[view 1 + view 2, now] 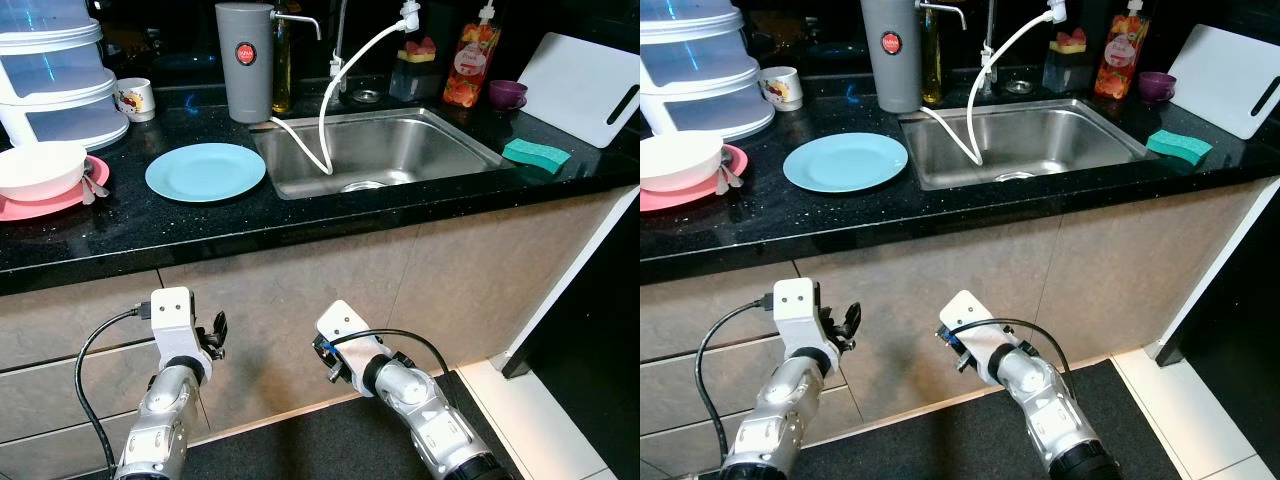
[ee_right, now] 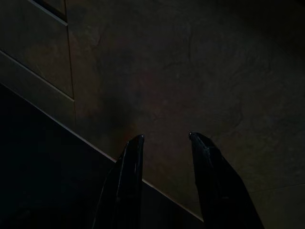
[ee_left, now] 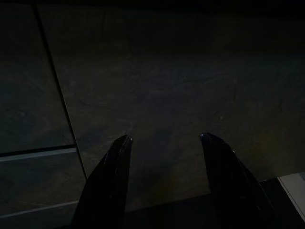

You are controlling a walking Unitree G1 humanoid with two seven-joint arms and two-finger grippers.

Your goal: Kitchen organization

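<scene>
Black speckled countertop (image 1: 300,215) runs across the kitchen above beige cabinet fronts (image 1: 330,290), with a stainless sink (image 1: 385,150) sunk into its middle. A white hose (image 1: 345,85) loops from the tap down into the basin. Just left of the sink, near the front edge, lies a light blue plate (image 1: 205,171), bare. At the far left end a white bowl (image 1: 38,168) sits on a pink plate (image 1: 60,200), with a spoon (image 1: 90,182) resting on the pink rim, and behind them stands a stack of white lidded containers (image 1: 60,70) and a small printed mug (image 1: 135,98). A tall grey canister (image 1: 245,62) stands at the sink's back left corner. Along the back edge to the right are a bottle of dish soap (image 1: 472,62) and a purple cup (image 1: 508,94); a green sponge (image 1: 536,153) lies at the sink's right side, and a white cutting board (image 1: 585,85) leans at the far right. Both arms hang low in front of the cabinets, well below the counter. The left gripper (image 3: 164,143) has its fingers parted and nothing between them; the right gripper (image 2: 164,140) likewise is spread and holds nothing, pointing at the dim cabinet face.
</scene>
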